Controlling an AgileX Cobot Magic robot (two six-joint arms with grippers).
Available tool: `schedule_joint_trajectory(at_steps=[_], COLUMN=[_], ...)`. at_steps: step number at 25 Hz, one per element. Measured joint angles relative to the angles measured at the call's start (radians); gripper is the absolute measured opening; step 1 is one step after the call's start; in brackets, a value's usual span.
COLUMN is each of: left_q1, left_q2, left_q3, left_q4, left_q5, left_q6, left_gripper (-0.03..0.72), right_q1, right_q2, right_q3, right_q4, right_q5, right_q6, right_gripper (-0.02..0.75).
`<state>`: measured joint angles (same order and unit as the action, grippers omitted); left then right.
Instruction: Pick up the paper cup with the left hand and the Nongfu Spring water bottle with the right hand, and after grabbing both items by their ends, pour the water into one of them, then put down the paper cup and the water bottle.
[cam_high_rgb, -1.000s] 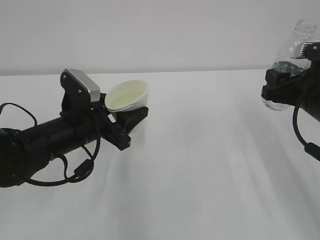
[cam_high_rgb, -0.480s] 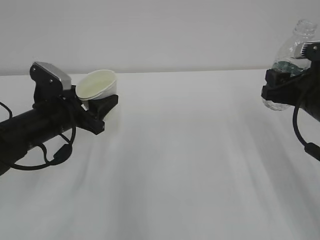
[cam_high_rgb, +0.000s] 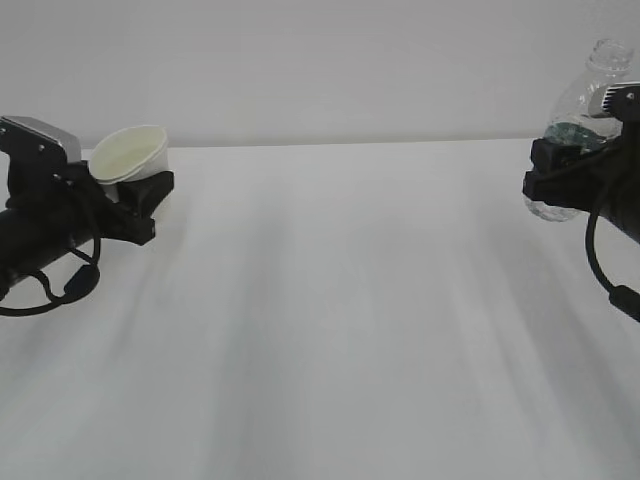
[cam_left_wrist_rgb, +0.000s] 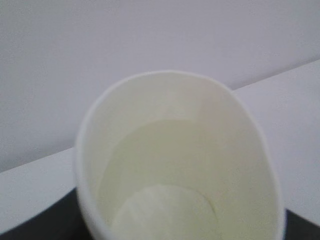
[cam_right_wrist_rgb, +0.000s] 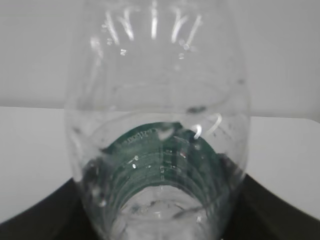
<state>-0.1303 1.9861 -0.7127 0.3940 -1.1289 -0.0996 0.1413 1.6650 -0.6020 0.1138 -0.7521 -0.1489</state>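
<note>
I see a bare white table (cam_high_rgb: 340, 320) against a pale wall. Near the table's far left edge my left gripper (cam_high_rgb: 140, 195) has its jaws clamped on the lower part of the cup (cam_high_rgb: 130, 155), which is tilted with its mouth toward the camera. At the far right edge my right gripper (cam_high_rgb: 550, 180) grips the bottle (cam_high_rgb: 585, 110) at its label, upright, neck up and uncapped.

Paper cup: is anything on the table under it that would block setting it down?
Nothing visible does. The left pincer holds the paper cup tilted above the table, and the surface below and around it shows only white tabletop. The bottle is held by the right pincer far across the table.
</note>
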Motion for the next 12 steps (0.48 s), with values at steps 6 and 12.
schedule_joint_trajectory(at_steps=[6, 12], left_q1=[0.056, 0.09], left_q2=[0.0, 0.0], left_q3=[0.0, 0.0], left_q4=[-0.025, -0.053], left_q5=[0.0, 0.0], left_q6=[0.0, 0.002], left_gripper=[0.409, 0.409], right_q1=[0.0, 0.0], right_q2=[0.0, 0.0], right_q3=[0.0, 0.0], right_q4=[0.0, 0.0], right_q5=[0.0, 0.0], right_q6=[0.0, 0.0], right_gripper=[0.461, 0.461])
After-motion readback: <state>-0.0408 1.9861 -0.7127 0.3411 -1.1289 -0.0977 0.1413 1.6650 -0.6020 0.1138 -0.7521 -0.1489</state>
